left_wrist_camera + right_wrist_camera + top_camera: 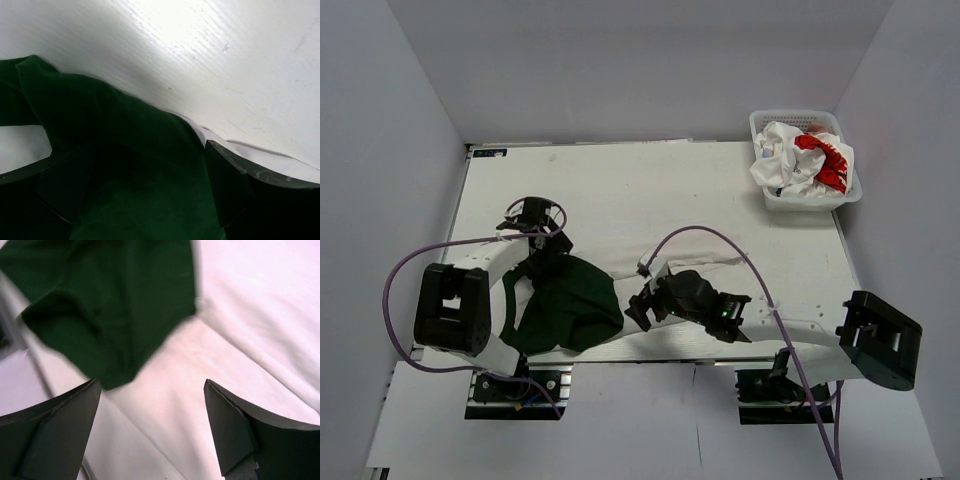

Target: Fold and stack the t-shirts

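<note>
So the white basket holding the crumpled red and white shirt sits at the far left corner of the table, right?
Not quite. The white basket holding the crumpled red and white shirt sits at the far right corner of the table, as the top external view shows.
</note>
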